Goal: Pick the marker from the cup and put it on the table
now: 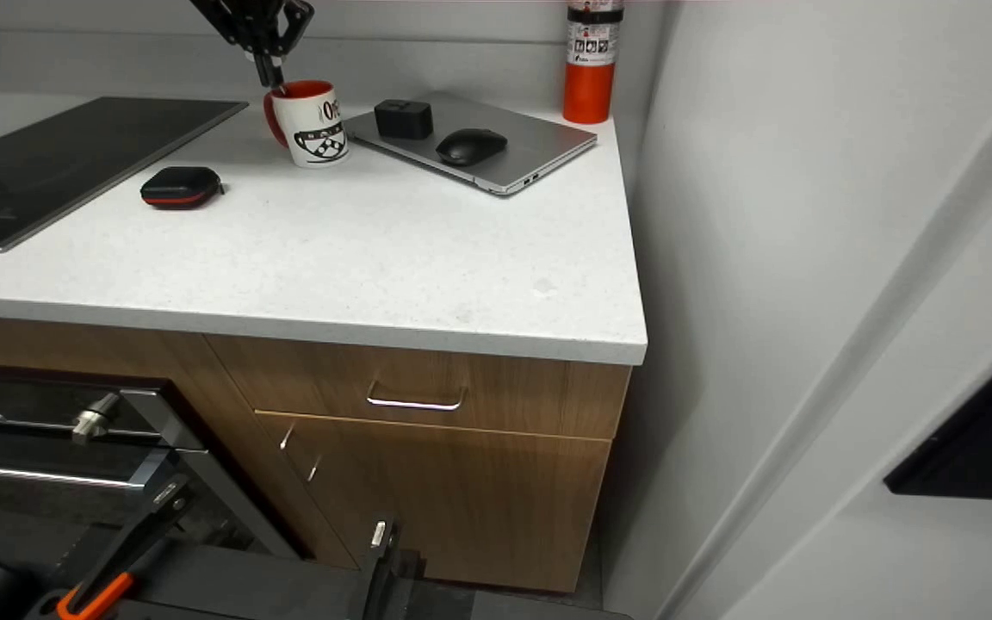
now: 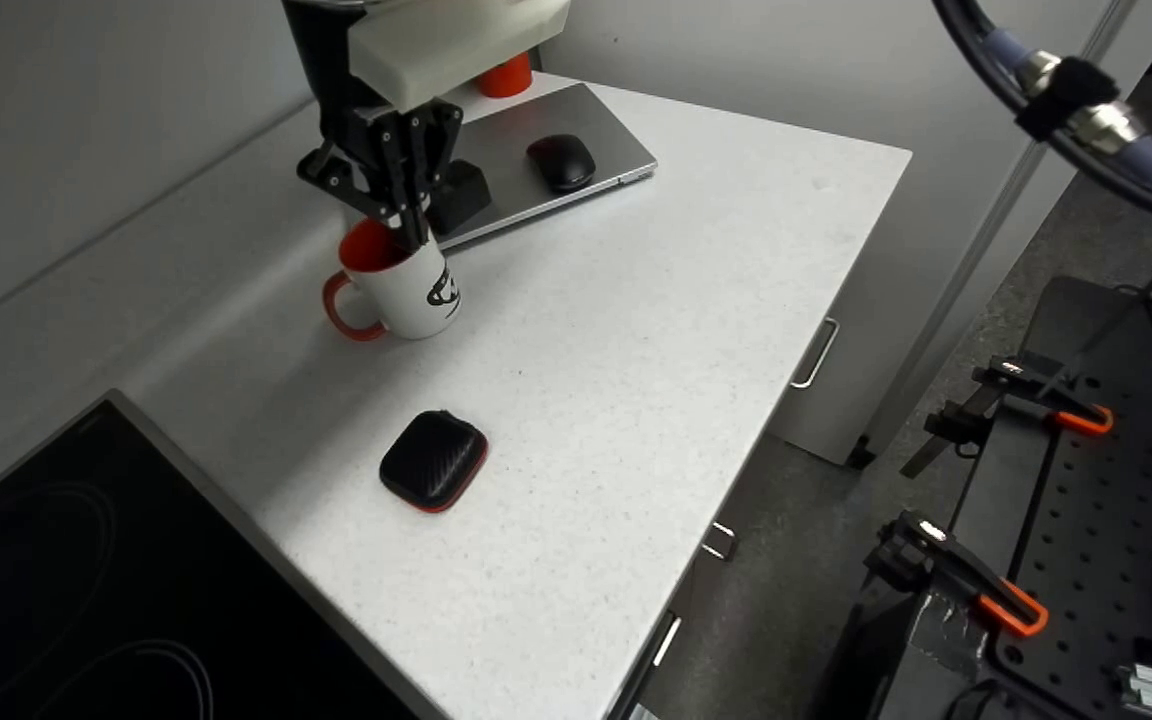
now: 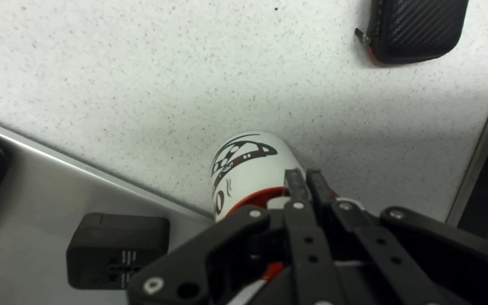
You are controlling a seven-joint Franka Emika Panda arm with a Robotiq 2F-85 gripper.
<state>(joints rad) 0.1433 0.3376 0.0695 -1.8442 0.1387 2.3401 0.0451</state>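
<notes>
The cup (image 1: 305, 116), white with a red inside and red handle, stands upright near the back of the table (image 1: 358, 258). My gripper (image 2: 414, 243) comes down over the cup's mouth, its fingertips at the rim in both exterior views. In the wrist view the gripper (image 3: 306, 173) has its two fingers nearly together with a thin gap, in front of the printed cup (image 3: 252, 173). The marker is not discernible; the fingers and the cup wall hide the inside, so whether anything is pinched cannot be told.
Close to the cup lies a closed grey laptop (image 1: 539, 146) bearing a black box (image 1: 403, 119) and a mouse (image 1: 471, 146). A black case with red trim (image 2: 434, 460) sits nearer the cooktop (image 2: 56, 590). A red cylinder (image 1: 588, 90) stands in the back corner by the wall.
</notes>
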